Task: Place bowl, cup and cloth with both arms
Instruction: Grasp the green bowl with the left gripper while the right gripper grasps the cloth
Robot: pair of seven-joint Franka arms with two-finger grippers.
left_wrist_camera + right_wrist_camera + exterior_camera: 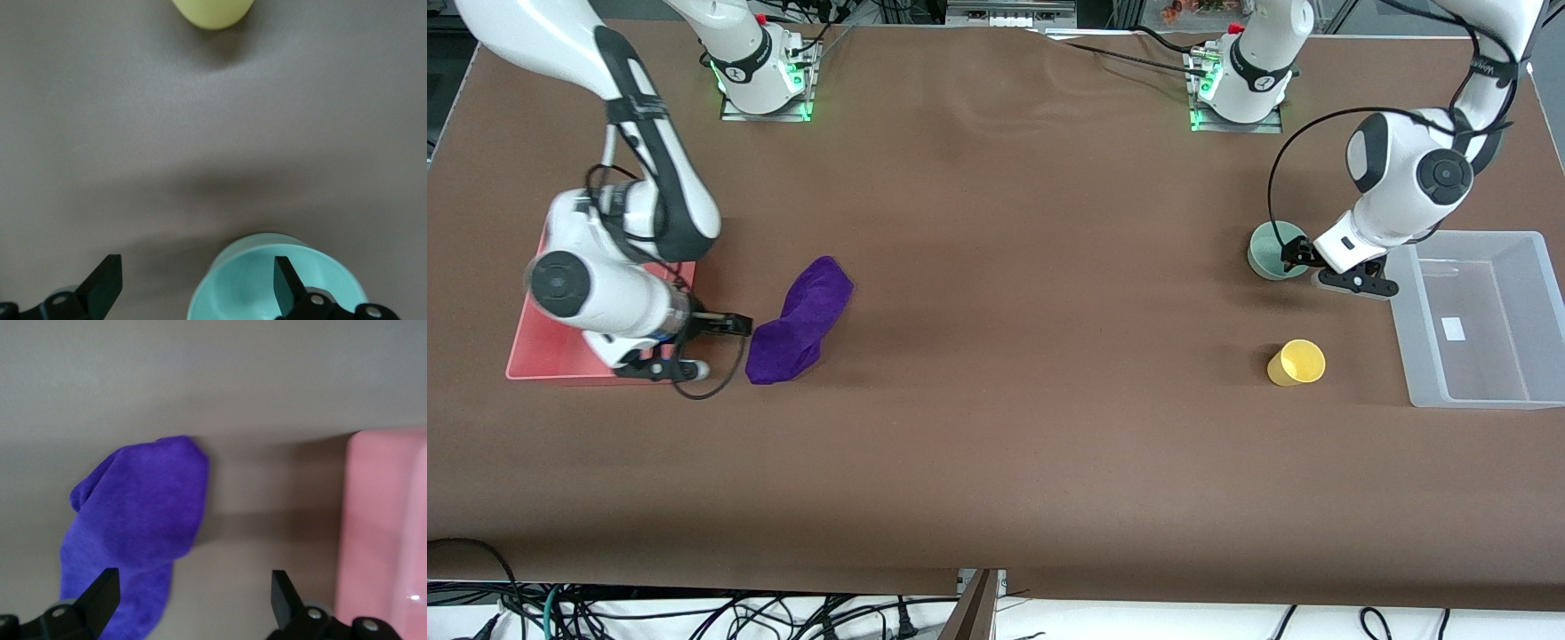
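Bowl (267,280), round smooth mint, under spread left claw (193,287); right claw (190,600) spread by lumpy cloth (137,520).

Robotics lab bench; two white arms (649,169) (1405,187) stood bolted on metal base plates (765,111) with green indicator lights; brown cover sheet (996,427) was spread over table; loose cables (694,613) lay tangled below table edge; staged props included pink tray (543,351), clear plastic bin (1480,320).
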